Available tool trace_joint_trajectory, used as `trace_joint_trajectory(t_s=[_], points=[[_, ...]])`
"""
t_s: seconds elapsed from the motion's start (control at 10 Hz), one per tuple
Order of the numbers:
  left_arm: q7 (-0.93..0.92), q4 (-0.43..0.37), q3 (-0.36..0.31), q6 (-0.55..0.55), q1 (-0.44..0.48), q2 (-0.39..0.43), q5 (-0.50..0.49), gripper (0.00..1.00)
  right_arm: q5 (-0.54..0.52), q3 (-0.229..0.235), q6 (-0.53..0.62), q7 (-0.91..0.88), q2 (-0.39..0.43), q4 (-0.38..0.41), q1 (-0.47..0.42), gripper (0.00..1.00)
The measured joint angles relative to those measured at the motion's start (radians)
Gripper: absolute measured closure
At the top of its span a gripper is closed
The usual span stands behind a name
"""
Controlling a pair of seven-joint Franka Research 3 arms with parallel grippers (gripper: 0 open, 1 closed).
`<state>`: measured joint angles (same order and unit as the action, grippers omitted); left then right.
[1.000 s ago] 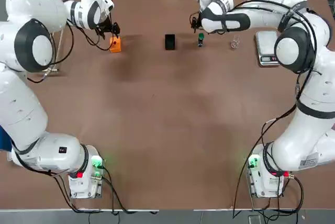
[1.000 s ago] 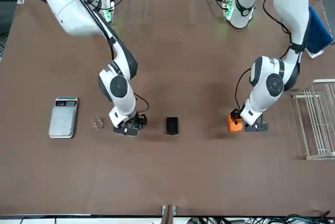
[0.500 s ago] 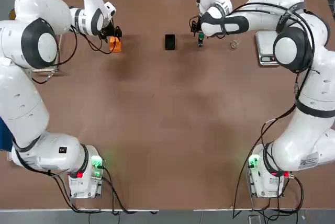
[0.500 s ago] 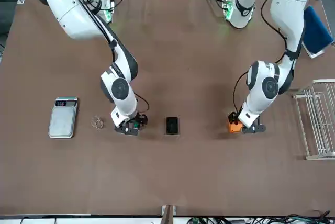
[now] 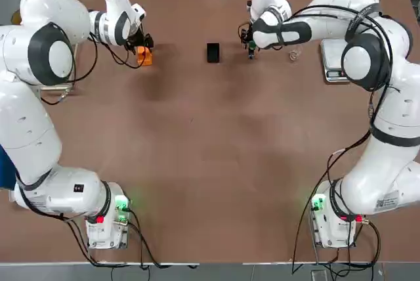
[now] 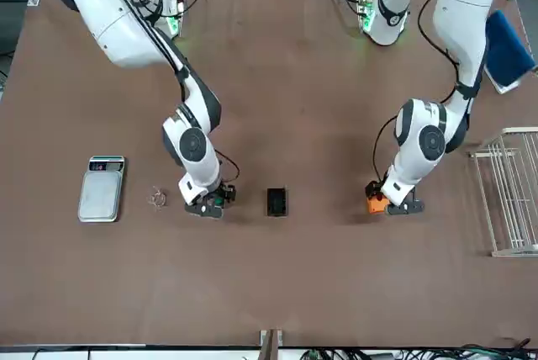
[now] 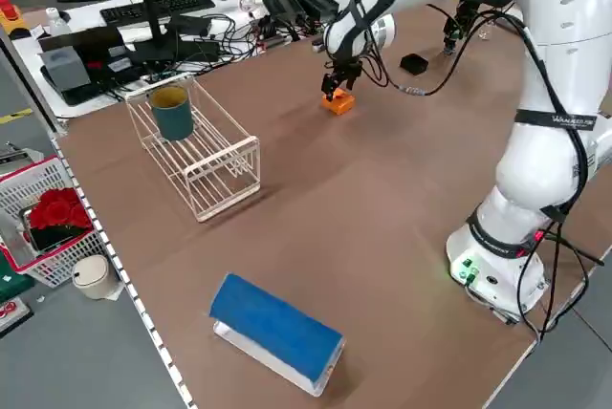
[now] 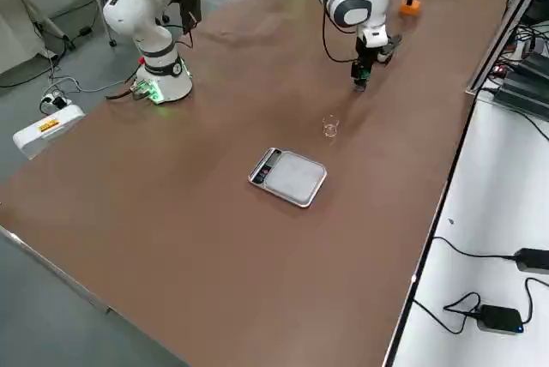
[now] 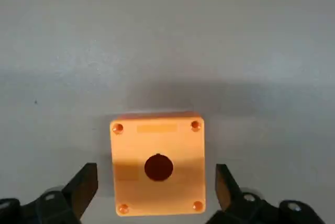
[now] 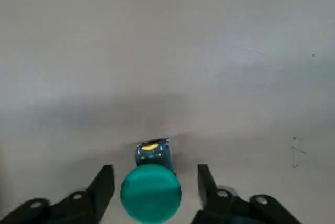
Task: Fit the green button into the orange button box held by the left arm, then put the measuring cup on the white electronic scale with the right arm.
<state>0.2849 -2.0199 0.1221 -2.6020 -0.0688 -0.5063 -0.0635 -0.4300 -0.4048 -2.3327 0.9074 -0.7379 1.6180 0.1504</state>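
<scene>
Button (image 10: 151, 193), green cap towards the wrist camera, stood on the desk (image 6: 269, 293) between the fingers of the right hand (image 10: 156, 167). That hand had moved over it within the last second: the cap, plain to see from above at the start, was still in view. Its fingers had drawn in a little but stood apart, with a gap on either side of the cap, so nothing was gripped. A grasp seemed about to follow.

The left hand (image 9: 157, 166) had settled at the orange box (image 9: 157, 198), wide open around it, touching neither side. The box had still to be held, and the fitting could hardly begin until both pieces were.

Only the left wrist view showed the round hole (image 9: 158, 167) in the box's face; only the right one gave the button's dark blue body (image 10: 157, 153) clearly.

Farther out, a black block (image 6: 276, 202) lay between the two hands. The clear measuring cup (image 8: 330, 126) sat near the white scale (image 8: 296, 180), off its plate. The left side view missed the scale, but showed a teal mug (image 7: 172, 115) in the white rack (image 7: 225, 165).
</scene>
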Motion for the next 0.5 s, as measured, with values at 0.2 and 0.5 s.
trace_joint_trajectory(t_s=[0.2,0.5], points=[[0.0,0.0,0.0,0.0,0.0,-0.01,0.0,0.01,0.0,0.003,-0.001,0.002,0.0,0.0,-0.001,0.38],[0.0,0.002,0.002,-0.008,-0.001,-0.024,0.0,0.01,0.0,0.003,-0.003,0.004,0.0,0.0,-0.001,0.57]])
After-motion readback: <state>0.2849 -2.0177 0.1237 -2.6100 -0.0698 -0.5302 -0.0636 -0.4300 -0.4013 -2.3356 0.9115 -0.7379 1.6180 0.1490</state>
